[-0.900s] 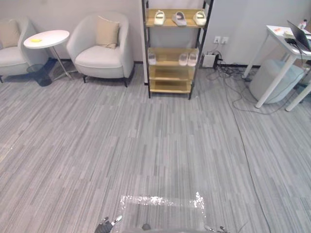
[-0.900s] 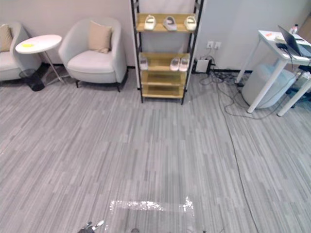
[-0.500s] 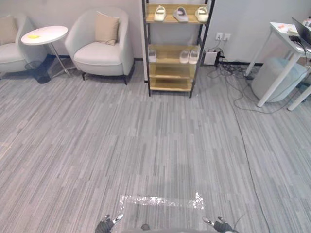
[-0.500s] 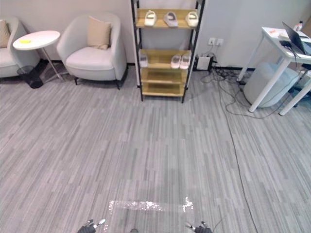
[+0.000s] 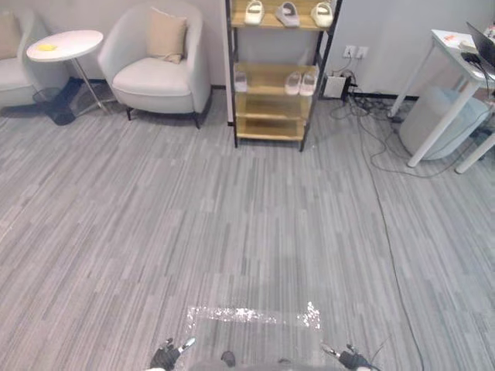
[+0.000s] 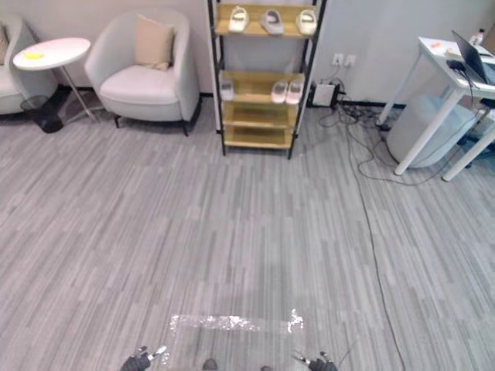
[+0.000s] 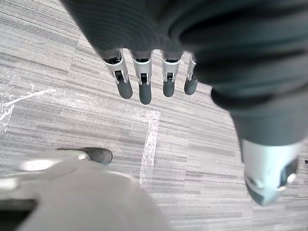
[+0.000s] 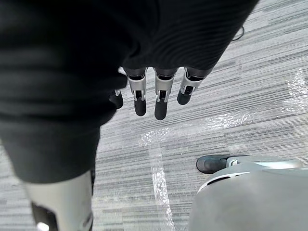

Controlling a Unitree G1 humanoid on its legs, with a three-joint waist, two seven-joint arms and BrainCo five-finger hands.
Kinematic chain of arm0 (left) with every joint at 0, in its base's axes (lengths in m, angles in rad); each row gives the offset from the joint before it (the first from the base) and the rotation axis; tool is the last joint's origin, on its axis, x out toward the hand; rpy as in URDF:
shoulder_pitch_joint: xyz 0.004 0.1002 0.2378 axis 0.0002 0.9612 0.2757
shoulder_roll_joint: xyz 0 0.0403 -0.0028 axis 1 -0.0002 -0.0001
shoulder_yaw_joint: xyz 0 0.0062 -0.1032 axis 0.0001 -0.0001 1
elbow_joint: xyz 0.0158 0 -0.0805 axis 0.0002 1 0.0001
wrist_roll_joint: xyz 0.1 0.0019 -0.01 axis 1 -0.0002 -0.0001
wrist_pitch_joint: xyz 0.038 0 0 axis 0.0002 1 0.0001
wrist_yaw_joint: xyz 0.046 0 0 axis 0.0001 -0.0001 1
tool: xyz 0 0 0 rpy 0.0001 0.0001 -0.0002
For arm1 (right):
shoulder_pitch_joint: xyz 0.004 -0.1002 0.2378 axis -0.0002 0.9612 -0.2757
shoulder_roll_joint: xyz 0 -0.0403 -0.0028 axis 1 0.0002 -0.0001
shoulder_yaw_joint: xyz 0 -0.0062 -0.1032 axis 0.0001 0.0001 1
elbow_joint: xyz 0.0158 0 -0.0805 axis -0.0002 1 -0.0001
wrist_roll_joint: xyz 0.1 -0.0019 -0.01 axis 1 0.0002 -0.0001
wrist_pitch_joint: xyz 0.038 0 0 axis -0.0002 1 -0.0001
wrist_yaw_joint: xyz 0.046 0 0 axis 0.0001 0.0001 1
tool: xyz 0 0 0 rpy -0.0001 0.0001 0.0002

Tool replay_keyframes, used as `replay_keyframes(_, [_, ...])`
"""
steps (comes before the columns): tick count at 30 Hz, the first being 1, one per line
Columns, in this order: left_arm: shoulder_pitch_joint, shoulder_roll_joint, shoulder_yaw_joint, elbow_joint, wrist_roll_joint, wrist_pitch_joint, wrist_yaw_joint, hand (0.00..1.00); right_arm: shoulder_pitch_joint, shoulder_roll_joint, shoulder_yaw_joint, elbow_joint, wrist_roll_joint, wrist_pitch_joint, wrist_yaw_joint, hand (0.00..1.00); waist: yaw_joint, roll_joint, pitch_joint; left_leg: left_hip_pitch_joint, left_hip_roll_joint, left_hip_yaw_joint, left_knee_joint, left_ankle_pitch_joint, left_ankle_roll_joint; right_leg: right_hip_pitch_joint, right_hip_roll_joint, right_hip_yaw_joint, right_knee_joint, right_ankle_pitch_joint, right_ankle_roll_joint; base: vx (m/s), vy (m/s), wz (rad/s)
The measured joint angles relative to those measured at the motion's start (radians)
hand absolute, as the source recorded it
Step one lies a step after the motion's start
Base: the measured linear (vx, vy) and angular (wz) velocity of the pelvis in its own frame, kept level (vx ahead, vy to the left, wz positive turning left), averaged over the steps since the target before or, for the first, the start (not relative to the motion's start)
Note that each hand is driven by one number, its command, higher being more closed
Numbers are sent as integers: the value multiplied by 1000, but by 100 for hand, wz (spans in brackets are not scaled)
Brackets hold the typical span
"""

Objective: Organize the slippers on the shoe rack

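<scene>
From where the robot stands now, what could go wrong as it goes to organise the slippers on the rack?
1. A cable trails along the floor right of the path to the shoe rack; drifting right could trip the robot.
2. The top-shelf slippers sit high; a stretched left robot hand or right robot hand, both open now, might knock one off.

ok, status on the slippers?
Both open, empty: left hand, right hand. The slippers on shoe rack, upper two shelves, far ahead. Flanking it, off the line: armchair, desk.
</scene>
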Motion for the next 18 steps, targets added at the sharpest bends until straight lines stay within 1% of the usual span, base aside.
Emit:
replay_keyframes(1, [-1, -3, 0, -3, -5, 0, 0, 0, -4, -3, -1, -1, 5, -4, 0, 0, 1, 8, 5, -27, 20, 5, 65, -31, -8, -1, 13, 1, 0, -7, -8, 23, -35, -25])
replay_keyframes(2, [-1, 0, 2, -5, -10, 0, 1, 0, -8, 2, -16, -2, 16, -7, -1, 0, 5, 11, 12, -89, 47, 29, 207, -51, -24, 3, 24, 10, -2, -18, -24, 13, -27, -18])
replay_keyframes(3, [-3, 1, 3, -6, -15, 0, 1, 0, -7, 2, -21, -2, 27, -8, -1, 0, 5, 10, 13, -117, 56, 39, 265, -50, -24, 3, 27, 15, 0, -19, -26, 44, -50, -32])
replay_keyframes(4, [-7, -8, 10, -15, -27, 0, 2, 0, -6, 0, -28, -2, 42, -8, -1, 0, 8, 20, 15, -162, 90, 70, 382, -49, -25, 9, 42, 35, 2, -23, -32, 104, -52, -35])
replay_keyframes(5, [-6, -17, 23, -18, -29, 0, 3, 0, -6, -4, -29, -2, 54, -10, -1, 0, 18, 33, 23, -178, 107, 77, 447, -45, -29, 25, 49, 47, 0, -27, -39, 159, -30, -39])
replay_keyframes(6, [-6, -17, 37, -18, -38, -1, 3, 0, -4, -5, -30, -3, 78, -11, -1, 0, 18, 28, 31, -230, 118, 76, 555, -25, -23, 51, 47, 63, 3, -33, -56, 185, 6, -24])
replay_keyframes(7, [-4, -21, 44, -19, -52, -1, 5, 0, -3, -5, -31, -3, 82, -10, -2, 0, 22, 29, 32, -246, 109, 75, 561, -59, -19, 57, 38, 73, 8, -43, -63, 240, 47, -22])
replay_keyframes(8, [-4, -25, 53, -20, -65, -1, 6, 0, -9, -5, -33, -4, 83, -11, -2, 0, 23, 26, 32, -271, 81, 73, 515, -85, -5, 56, 19, 80, 16, -56, -62, 220, 52, -21])
replay_keyframes(9, [-4, -26, 58, -24, -67, -1, 6, 0, -18, -2, -37, -3, 83, -10, -2, 0, 25, 21, 35, -290, 53, 72, 446, -84, 1, 57, -3, 85, 16, -65, -57, 207, 69, -16])
replay_keyframes(10, [-4, -26, 58, -27, -67, -2, 5, 0, -25, 0, -40, -3, 83, -10, -2, 0, 26, 18, 37, -297, 38, 68, 392, -76, 4, 57, -16, 85, 17, -70, -53, 181, 86, -18])
replay_keyframes(11, [-6, -27, 58, -31, -68, -7, 5, 0, -40, 3, -49, -4, 82, -11, -1, 0, 35, 18, 38, -314, -8, 50, 224, -19, -4, 49, -47, 93, 26, -91, -37, 252, 133, -25])
replay_keyframes(12, [-5, -37, 57, -36, -68, -8, 5, 0, -53, 3, -54, -4, 82, -11, -1, 0, 46, 32, 38, -313, -28, 34, 59, 54, -22, 50, -57, 105, 34, -114, -18, 343, 208, -33])
replay_keyframes(13, [-3, -45, 59, -35, -69, -9, 5, 0, -57, 2, -55, -4, 81, -11, -1, 0, 55, 43, 37, -306, -27, 22, 19, 114, -26, 51, -57, 111, 34, -125, -7, 389, 251, -51])
replay_keyframes(14, [7, -48, 64, -29, -78, -9, 3, 0, -59, 15, -54, -3, 81, -10, -1, 0, 76, 34, 30, -299, -43, 24, 33, 169, 20, 55, -68, 136, 44, -153, -1, 360, 221, -40])
replay_keyframes(15, [3, -35, 76, -28, -92, -9, 2, 0, -67, 45, -53, -5, 78, -11, 3, 0, 74, 10, 22, -309, -66, 29, 69, 126, 47, 45, -89, 140, 105, -169, 11, 326, 148, -29])
replay_keyframes(16, [-2, -34, 80, -27, -98, -9, 3, 0, -73, 54, -54, -7, 76, -11, 4, 0, 74, 3, 27, -306, -69, 33, 80, 110, 52, 25, -94, 142, 159, -178, 18, 424, 150, -6])
replay_keyframes(17, [-1, -31, 89, -25, -108, -10, 1, 0, -77, 68, -55, -9, 74, -12, 7, 0, 79, -9, 27, -281, -69, 45, 83, 85, 63, -33, -96, 157, 306, -186, 34, 503, 183, -21])
replay_keyframes(18, [6, -31, 101, -21, -116, -7, 1, 0, -78, 71, -55, -8, 74, -12, 11, 0, 86, -18, 30, -227, -68, 62, 74, 60, 73, -85, -97, 183, 476, -167, 86, 485, 186, -29])
